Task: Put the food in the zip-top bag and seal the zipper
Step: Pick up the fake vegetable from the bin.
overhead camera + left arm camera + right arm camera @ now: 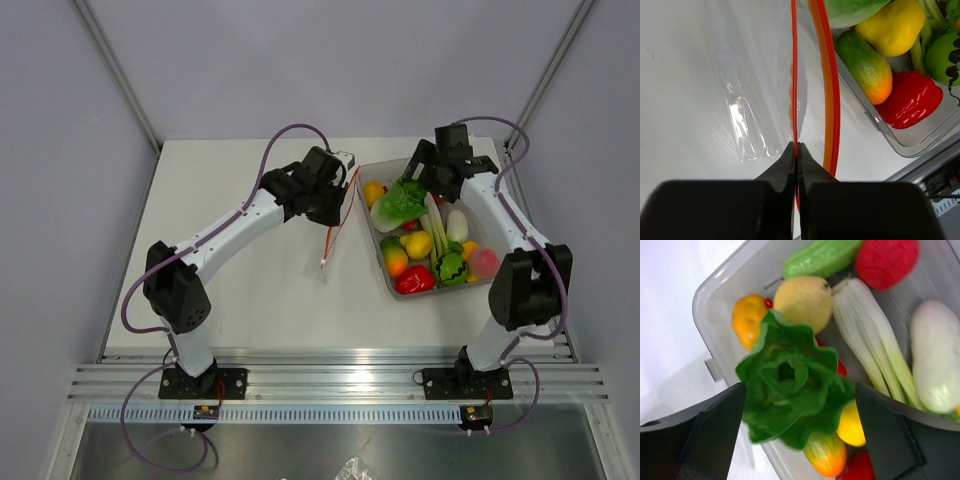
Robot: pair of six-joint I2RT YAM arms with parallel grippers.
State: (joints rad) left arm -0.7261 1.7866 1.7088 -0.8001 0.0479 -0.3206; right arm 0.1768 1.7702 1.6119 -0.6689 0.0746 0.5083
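Currently, the zip-top bag [755, 100] is seen on the tabletop [680, 125] just left of the grey tub [905, 145], with its clear film spread out to the side away from the tub. The zipper [794, 75] forms the bag edge nearest the tub. In the top view its long axis is laid roughly away from the arm bases, tilted so that the far end leans toward the tub and the near end points back toward the left arm's side. The mouth is parted: one thin strip is drawn straight, while the other is bowed out toward the tub.

The left gripper [796, 150] is closed on that straight strip partway along its length, the jaws pressed together with the strip pinched between them.

The toy food is gathered in the tub, among it a green-to-orange mango [867, 65], a red bell pepper [907, 100] and a yellow lemon [892, 25].

The right gripper [800, 387] is held over the tub's far part, its jaws spread wide. A green lettuce head [785, 370] is seen between them, its leaf rosette turned toward the wrist camera. Whether the lettuce is touched cannot be told.
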